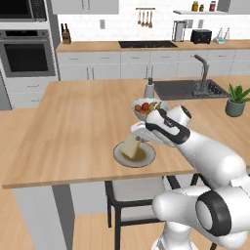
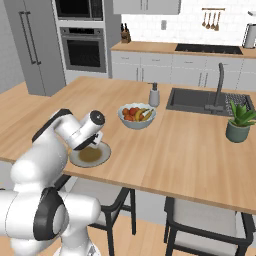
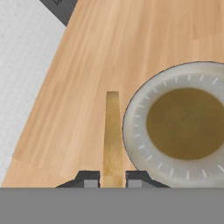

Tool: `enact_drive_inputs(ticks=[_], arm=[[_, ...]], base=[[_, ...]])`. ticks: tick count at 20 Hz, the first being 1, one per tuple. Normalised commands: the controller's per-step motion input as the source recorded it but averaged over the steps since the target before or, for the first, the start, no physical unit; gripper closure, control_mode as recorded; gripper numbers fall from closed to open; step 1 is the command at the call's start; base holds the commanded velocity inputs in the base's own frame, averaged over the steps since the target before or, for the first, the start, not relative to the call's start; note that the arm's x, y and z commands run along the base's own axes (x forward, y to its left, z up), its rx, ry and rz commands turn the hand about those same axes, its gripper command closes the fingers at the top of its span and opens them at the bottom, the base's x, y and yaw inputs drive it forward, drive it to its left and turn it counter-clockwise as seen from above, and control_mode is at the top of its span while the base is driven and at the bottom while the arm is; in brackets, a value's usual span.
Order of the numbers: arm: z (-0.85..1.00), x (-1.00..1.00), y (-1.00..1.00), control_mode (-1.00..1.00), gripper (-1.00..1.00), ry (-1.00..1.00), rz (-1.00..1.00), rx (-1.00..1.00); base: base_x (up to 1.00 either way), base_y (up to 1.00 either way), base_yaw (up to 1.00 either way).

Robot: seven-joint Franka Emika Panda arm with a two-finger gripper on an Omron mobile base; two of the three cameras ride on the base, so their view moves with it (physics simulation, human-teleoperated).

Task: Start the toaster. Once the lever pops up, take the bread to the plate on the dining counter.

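Two dark fingertips of the white arm's gripper [image 3: 112,180] pinch a thin, light tan bread slice [image 3: 112,131] edge-on, jaws narrowed onto it. It hangs beside the round grey-rimmed plate with a brownish centre [image 3: 135,140] on the light-wood dining counter [image 3: 87,65]. Best centred over the plate before lowering and release.

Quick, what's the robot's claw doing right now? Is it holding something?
Gripper: closed on the bread, held edge-up over the dining counter, right beside the plate.
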Motion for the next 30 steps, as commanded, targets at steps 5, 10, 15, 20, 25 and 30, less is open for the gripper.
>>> enact_drive_inputs(ticks=[5,10,15,20,25,30], arm=[[-0.19,0.17,-0.08,-1.0,1.0,0.0,0.0,0.0],[-0.27,0.27,-0.02,-1.0,1.0,0.0,0.0,0.0],[-0.28,0.4,0.0,-1.0,1.0,0.0,0.0,0.0],[-0.34,0.31,-0.05,-1.0,1.0,0.0,0.0,0.0],[-0.37,0.28,-0.01,-1.0,1.0,0.0,0.0,0.0],[-0.44,0.28,0.0,-1.0,1.0,0.0,0.0,-0.01]], base=[[0.0,0.0,0.0],[0.0,0.0,0.0],[0.0,0.0,0.0],[0.0,0.0,0.0],[0.0,0.0,0.0],[0.0,0.0,0.0]])
